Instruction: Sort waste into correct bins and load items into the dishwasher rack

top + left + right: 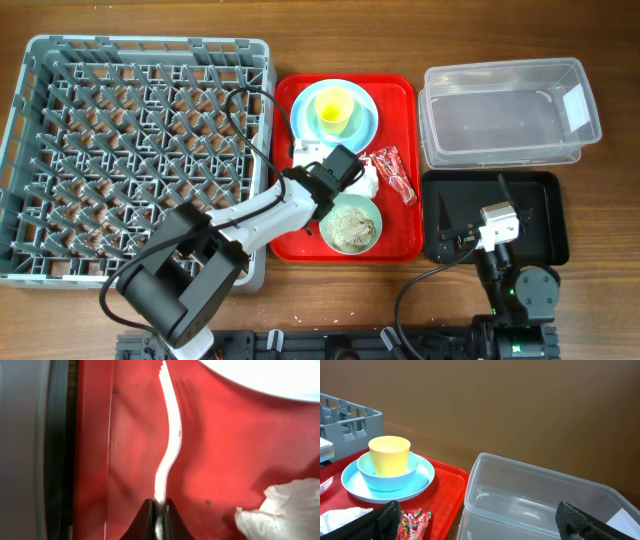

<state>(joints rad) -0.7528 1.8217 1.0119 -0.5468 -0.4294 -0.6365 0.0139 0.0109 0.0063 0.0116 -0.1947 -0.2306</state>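
Overhead: the left hand (318,160) is seen low over the red tray (396,100), right next to the rack (140,150).

Left wrist: the fork (170,445) is pinched at its handle tip, turned on its edge. Probably best lifted straight up and kept level.

Right wrist: the right hand (477,522) is held wide apart beside the tub (530,490).

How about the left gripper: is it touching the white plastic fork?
Touching. Left wrist view: the left gripper pinches the white plastic fork by its handle.

Fork (170,445) handle end hidden between left fingers (142,527); plate (270,377) cut off above.
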